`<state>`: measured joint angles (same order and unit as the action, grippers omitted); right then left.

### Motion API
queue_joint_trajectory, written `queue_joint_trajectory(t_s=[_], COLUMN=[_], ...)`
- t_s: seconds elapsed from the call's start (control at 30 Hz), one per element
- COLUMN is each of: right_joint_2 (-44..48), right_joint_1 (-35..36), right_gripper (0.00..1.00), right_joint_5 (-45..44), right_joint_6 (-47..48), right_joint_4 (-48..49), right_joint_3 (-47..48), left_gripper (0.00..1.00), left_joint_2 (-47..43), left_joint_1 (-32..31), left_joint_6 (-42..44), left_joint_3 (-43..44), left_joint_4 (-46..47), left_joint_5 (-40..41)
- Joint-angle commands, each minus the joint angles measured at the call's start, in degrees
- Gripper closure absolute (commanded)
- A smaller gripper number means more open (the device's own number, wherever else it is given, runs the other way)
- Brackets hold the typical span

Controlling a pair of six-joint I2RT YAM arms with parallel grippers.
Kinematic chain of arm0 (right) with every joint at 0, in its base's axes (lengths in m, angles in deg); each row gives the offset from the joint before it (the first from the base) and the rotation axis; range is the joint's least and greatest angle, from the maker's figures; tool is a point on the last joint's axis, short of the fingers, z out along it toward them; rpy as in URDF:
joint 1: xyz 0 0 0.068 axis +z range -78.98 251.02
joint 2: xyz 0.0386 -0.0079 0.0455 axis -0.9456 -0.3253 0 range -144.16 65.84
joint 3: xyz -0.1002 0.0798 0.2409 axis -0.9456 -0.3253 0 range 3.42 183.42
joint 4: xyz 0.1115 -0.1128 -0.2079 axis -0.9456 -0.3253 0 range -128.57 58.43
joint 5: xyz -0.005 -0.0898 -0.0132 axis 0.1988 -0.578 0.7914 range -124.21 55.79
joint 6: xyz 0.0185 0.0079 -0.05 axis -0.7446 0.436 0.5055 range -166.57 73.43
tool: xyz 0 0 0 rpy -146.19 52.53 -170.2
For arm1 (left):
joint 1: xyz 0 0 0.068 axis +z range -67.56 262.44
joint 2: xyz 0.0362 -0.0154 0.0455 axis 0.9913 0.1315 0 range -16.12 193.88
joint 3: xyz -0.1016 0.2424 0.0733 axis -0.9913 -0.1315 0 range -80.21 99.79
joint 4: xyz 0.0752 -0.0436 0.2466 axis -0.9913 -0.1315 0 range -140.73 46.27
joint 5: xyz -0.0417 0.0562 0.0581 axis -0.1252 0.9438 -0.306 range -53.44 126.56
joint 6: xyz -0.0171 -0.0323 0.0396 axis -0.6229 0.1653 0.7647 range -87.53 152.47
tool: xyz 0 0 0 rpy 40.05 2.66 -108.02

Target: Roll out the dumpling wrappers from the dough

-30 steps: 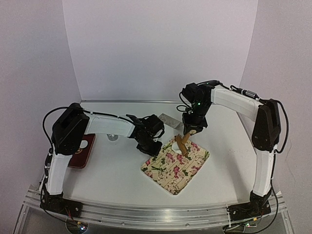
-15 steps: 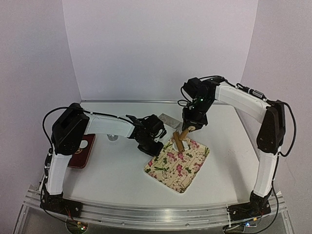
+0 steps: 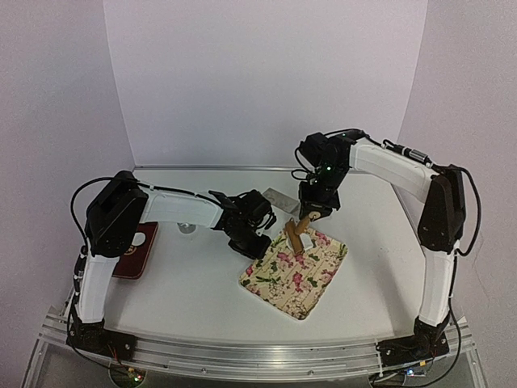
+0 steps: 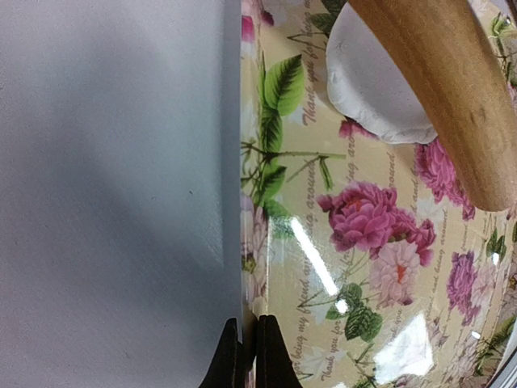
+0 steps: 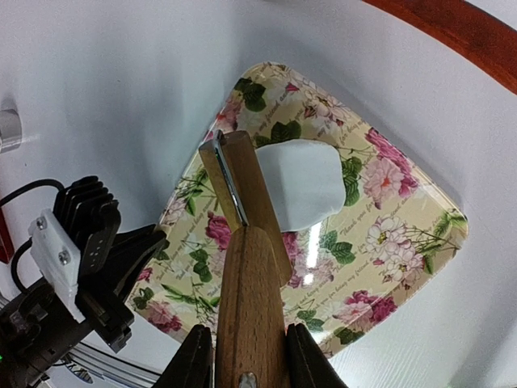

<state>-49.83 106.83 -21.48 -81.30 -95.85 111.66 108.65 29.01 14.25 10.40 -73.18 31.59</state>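
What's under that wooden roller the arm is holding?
A flattened white dough piece lies under the wooden rolling pin, on a flowery square tray. One side shows; the part beneath the pin is covered.

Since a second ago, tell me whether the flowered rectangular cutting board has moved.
Yes. The flowered board has slid slightly rightward in the top view, away from the small metal ring; its near corner shifted most.

left arm low | left pincer (image 4: 244, 356) shut | right arm arched high | right pincer (image 5: 246, 360) clamping rolling pin (image 5: 252, 275)
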Motion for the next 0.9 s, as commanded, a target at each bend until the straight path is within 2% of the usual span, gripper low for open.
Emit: queue_joint_trajectory(t_s=[0.0, 0.87], right_joint_2=[-1.03, -4.84], right_joint_1=[0.13, -0.35], right_gripper=[1.0, 1.0], right_joint_5=[-1.21, -9.16], right_joint_6=[0.37, -0.95], right_joint_4=[0.28, -3.96], right_joint_3=[0.2, -4.34], left_gripper=[1.0, 1.0], left_joint_2=[-0.59, 0.47], left_joint_1=[0.25, 0.26], left_joint_6=[0.2, -0.95], left_joint_3=[-0.03, 1.33], left_joint_4=[-0.68, -2.19], left_joint_5=[0.8, 2.67])
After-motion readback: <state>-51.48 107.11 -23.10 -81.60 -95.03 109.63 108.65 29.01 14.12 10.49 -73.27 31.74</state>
